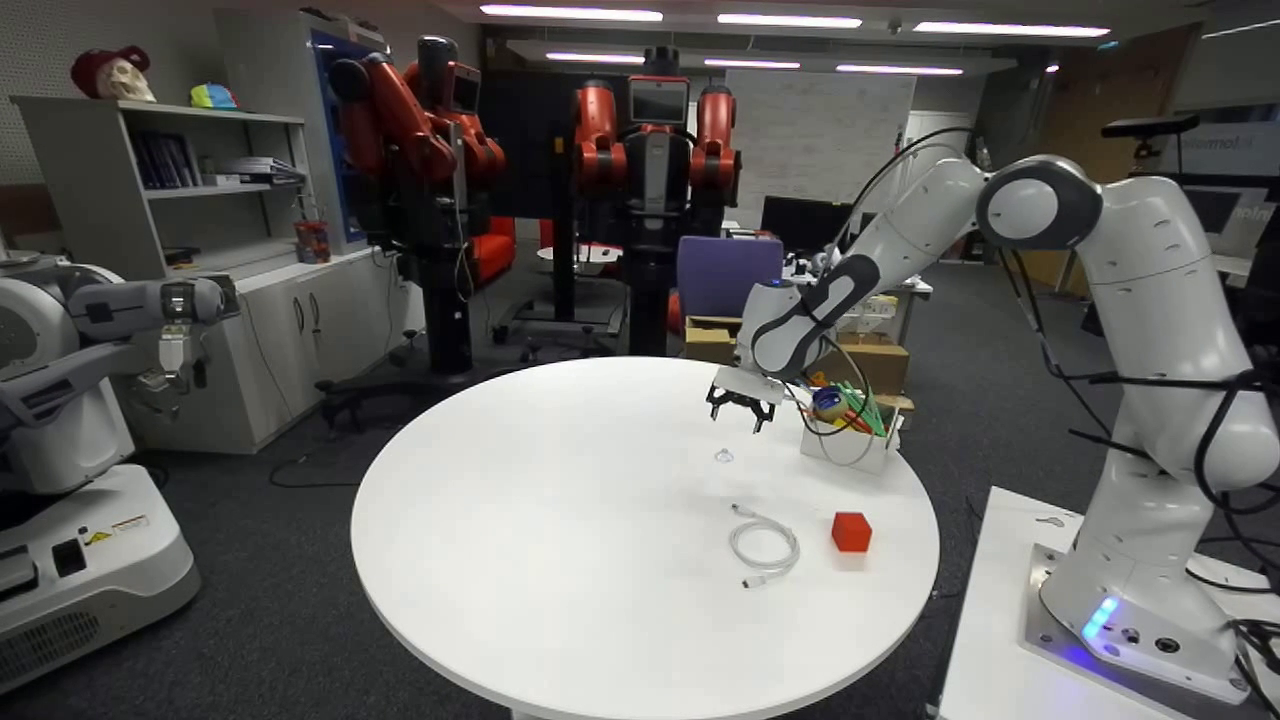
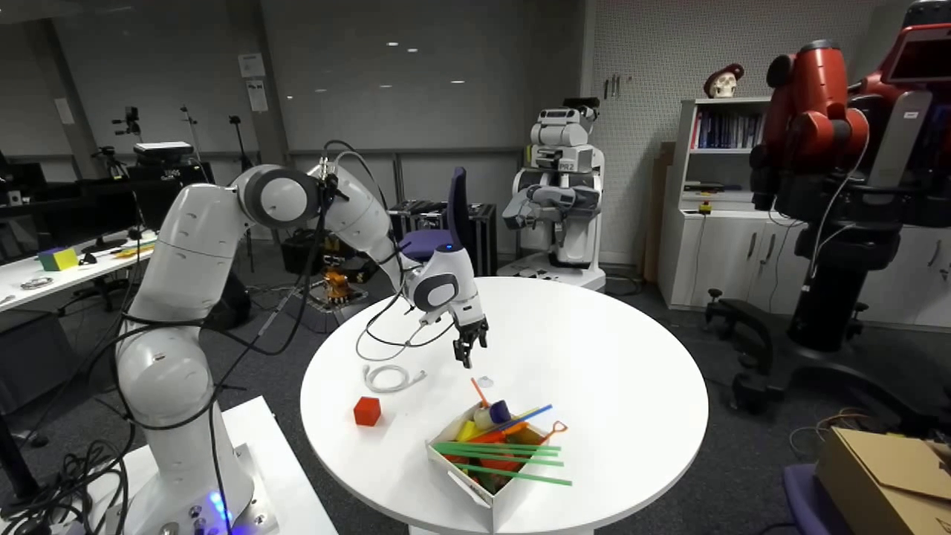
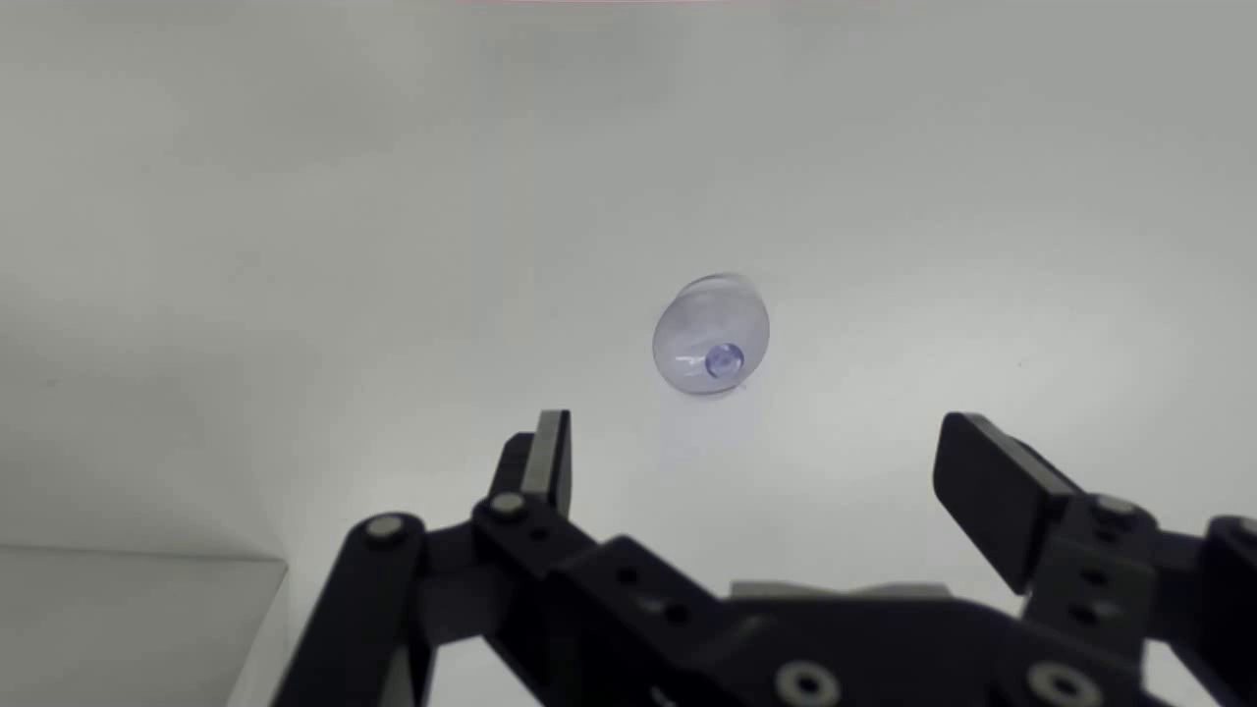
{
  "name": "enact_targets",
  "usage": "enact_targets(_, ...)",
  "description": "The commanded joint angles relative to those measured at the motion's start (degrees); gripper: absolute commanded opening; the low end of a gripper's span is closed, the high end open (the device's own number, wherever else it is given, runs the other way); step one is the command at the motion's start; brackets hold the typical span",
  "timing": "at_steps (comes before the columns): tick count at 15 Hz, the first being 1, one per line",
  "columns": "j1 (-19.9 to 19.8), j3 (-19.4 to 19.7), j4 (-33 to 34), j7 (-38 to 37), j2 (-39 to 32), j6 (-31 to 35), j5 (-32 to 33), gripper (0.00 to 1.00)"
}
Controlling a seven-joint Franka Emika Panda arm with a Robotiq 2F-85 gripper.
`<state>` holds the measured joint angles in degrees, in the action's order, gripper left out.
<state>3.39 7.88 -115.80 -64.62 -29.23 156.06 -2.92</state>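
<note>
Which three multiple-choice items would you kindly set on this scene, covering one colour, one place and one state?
1. What colour is the cube on the round table?
A) Blue
B) Red
C) Yellow

2. Where is the clear round piece?
A) On top of the cube
B) On the floor
C) On the tabletop, apart from the cube

3. How does the pincer stand?
A) Open, holding nothing
B) Shut and empty
C) Shut on the cube

Right letters:
1. B: its faces show red in both exterior views.
2. C: both exterior views show it on the white surface, well clear of the cube.
3. A: the wrist view shows the jaws wide apart with nothing gripped.
</note>
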Motion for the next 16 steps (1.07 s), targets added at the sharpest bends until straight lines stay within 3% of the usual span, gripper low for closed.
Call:
enact_targets(1, 1.78, 1.45, 7.93, -1.64, -5.41, -4.32, -0.57, 1.00)
enact_targets(9, 0.85, 1.07, 19.05, -2.34, -13.33, -12.86, -1.82, 1.00)
enact_targets(16, 0.54, 1.72, 23.18, -2.79, -17.91, -15.50, -1.62, 1.00)
